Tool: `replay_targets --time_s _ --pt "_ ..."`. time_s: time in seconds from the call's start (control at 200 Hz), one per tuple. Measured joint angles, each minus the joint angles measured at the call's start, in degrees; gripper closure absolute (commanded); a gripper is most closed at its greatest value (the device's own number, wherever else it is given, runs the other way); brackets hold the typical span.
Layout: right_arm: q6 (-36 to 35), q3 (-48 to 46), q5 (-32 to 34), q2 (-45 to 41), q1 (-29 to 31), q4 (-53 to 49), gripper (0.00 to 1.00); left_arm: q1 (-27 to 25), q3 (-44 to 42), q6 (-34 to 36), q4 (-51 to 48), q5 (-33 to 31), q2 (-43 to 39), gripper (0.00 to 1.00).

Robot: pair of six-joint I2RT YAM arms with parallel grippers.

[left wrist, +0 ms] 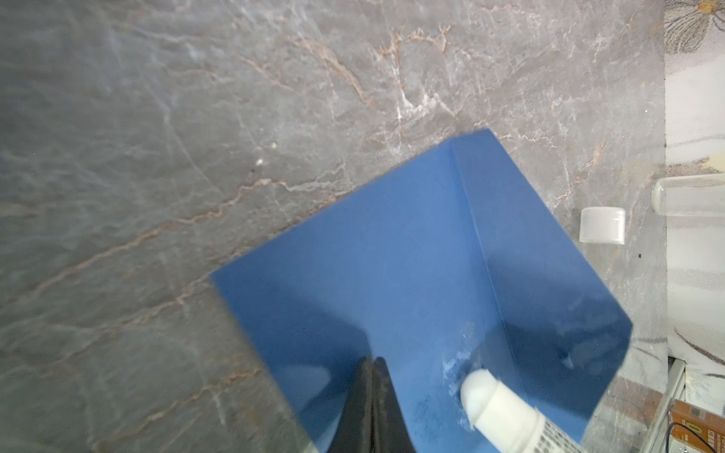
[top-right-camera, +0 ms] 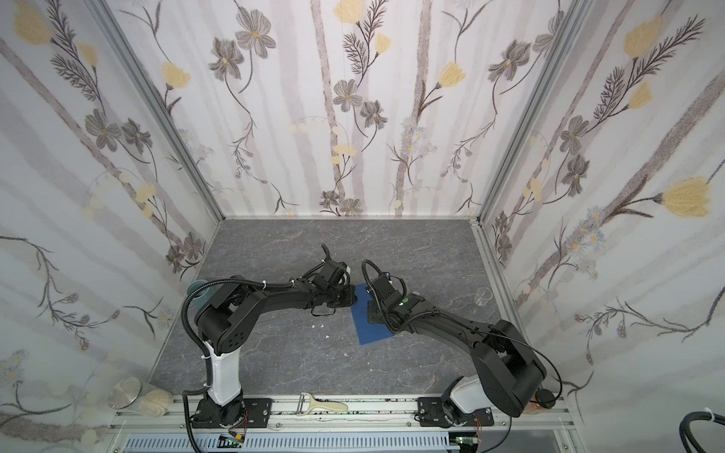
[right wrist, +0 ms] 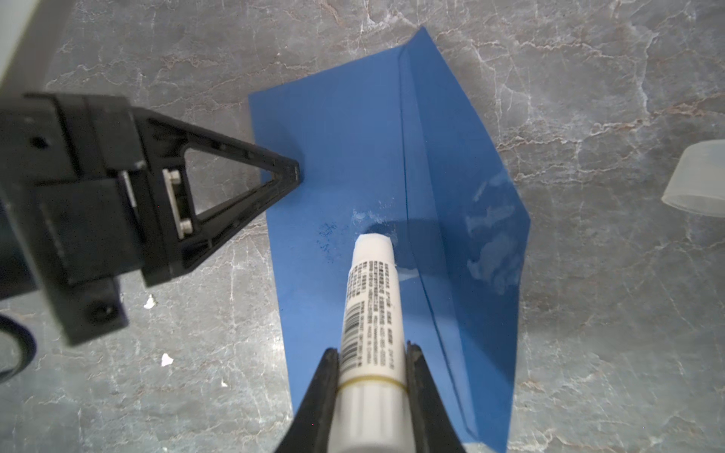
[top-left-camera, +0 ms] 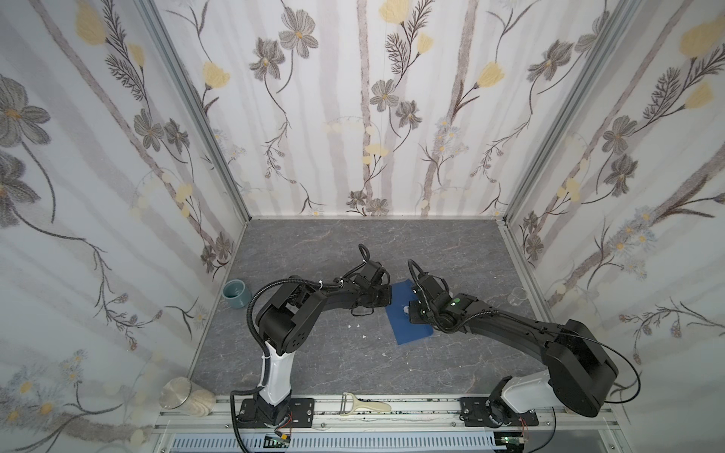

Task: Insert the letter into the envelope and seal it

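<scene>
The blue envelope (top-left-camera: 408,325) (top-right-camera: 370,329) lies flat on the grey marble table between the two arms. Its pointed flap (right wrist: 482,188) is folded open and stands slightly raised, with pale glue smears on it. My left gripper (left wrist: 372,359) (right wrist: 296,172) is shut with nothing between its fingers. Its tips rest on the envelope's edge on the side away from the flap. My right gripper (right wrist: 372,351) is shut on a white glue stick (right wrist: 372,306) (left wrist: 498,408). The stick's tip touches the envelope body beside the flap crease. The letter is not visible.
The glue stick's translucent cap (right wrist: 694,180) (left wrist: 602,225) lies on the table past the flap. A clear glass beaker (top-left-camera: 518,296) stands by the right wall and a blue-grey cup (top-left-camera: 235,294) by the left. Small white scraps (top-left-camera: 353,325) dot the table. A peeler (top-left-camera: 365,406) and a jar (top-left-camera: 186,396) lie at the front rail.
</scene>
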Motion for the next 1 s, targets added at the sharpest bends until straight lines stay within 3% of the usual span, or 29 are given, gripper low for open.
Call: replay_targets --time_s 0.575,1.004 --pt "0.0 -0.3 0.0 0.9 -0.5 2.6 1.00 -0.3 -0.7 -0.8 -1.3 -0.5 -1.3 1.00" --pt "0.1 -1.1 -0.8 -0.7 -0.8 0.7 1.00 0.5 6.6 0.8 -5.9 -2.6 1.2 1.00"
